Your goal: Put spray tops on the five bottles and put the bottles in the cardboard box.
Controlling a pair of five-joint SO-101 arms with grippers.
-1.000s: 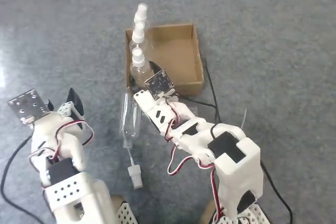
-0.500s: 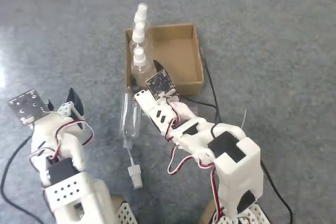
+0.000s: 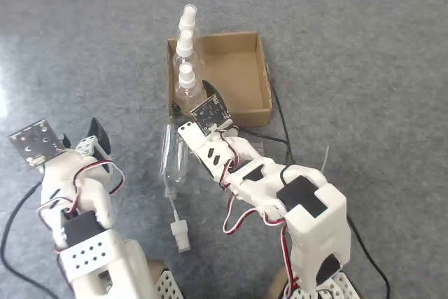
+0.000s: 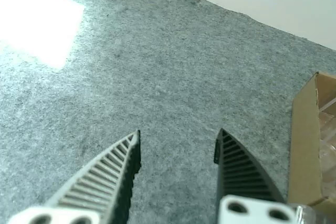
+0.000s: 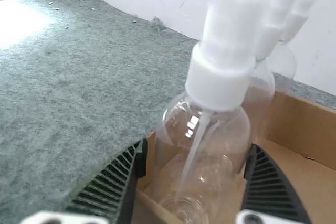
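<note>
The right pincer (image 5: 197, 148) stands open astride the capped bottle (image 5: 210, 129) in the box (image 5: 299, 124). Pulling back crookedly could topple it.

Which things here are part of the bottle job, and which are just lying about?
Job:
cardboard box
three capped bottles standing in it
uncapped bottle lying flat
loose spray top
right gripper around the nearest capped bottle
left gripper

Lying about:
black cables beside the box
grey mat
</note>
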